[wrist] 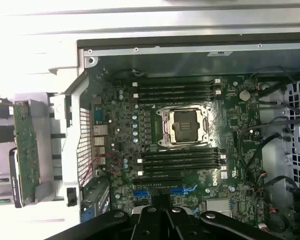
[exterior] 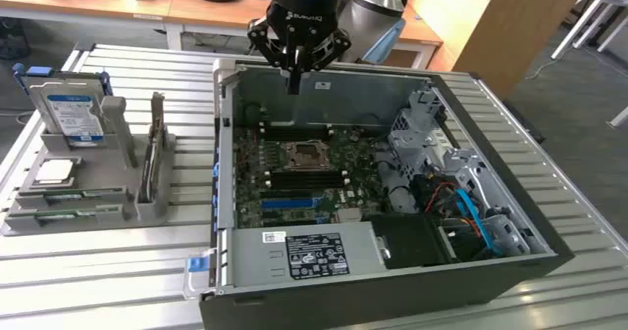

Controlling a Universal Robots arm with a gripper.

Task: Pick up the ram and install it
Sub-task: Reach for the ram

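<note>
The jaws, pressed together and holding nothing, hang from the arm (exterior: 304, 6) above the far wall of the open computer case (exterior: 393, 271), pointing down into it. The case lies on its side on the slatted counter (exterior: 118, 271) with its panel off, seemingly so that the motherboard (exterior: 294, 190) faces upward and can be reached from above. Inside the case, the black memory slots (exterior: 309, 176) flanking the processor socket (exterior: 304, 152) stand empty. The ram (exterior: 73, 195) lies well apart from the jaws, untouched, in a grey holder (exterior: 147, 205) beside the case on the exterior view's left. The holder also props up a hard drive (exterior: 73, 113) and an expansion card (exterior: 154, 150) in separate slots, probably to keep each part free for a clean grasp.
</note>
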